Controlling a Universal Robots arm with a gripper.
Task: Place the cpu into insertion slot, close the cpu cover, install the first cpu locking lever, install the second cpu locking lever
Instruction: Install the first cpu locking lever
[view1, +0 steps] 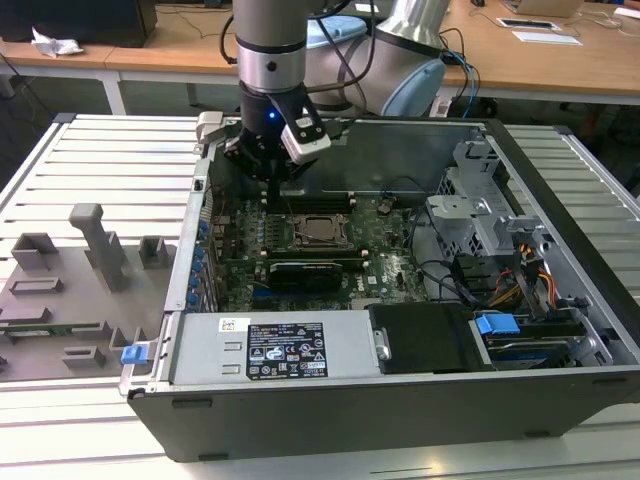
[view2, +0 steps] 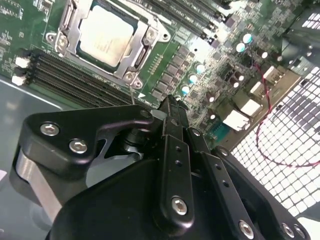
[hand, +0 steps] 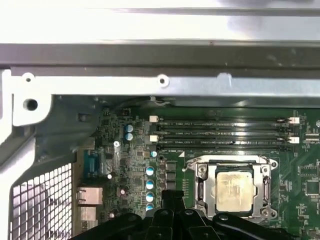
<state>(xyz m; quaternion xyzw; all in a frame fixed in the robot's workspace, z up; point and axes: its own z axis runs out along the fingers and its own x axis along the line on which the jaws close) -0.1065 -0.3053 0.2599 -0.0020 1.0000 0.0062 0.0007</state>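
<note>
The cpu (view2: 106, 36) lies flat in the insertion slot (view1: 322, 231), silver top up, on the green motherboard inside the open computer case. The cpu cover (view2: 145, 47) is folded down as a metal frame around the chip; the cpu (hand: 234, 187) and the cpu cover (hand: 201, 186) look the same in the first wrist view. A thin metal lever rod (view2: 131, 92) sticks out from the socket's corner. My gripper (view2: 170, 102) hovers just beside that corner, fingers pressed together, with nothing seen between them. In the exterior view my gripper (view1: 270, 178) hangs above the board, toward that view's left of the socket.
Long black memory slots (hand: 225, 132) run beside the socket. A black card (view1: 305, 272) sits on the nearer side of it in the exterior view. The power supply (view1: 270, 350), drive cage (view1: 480, 215) and perforated case wall (view2: 285, 140) close in the board. A grey fixture tray (view1: 80, 270) lies outside.
</note>
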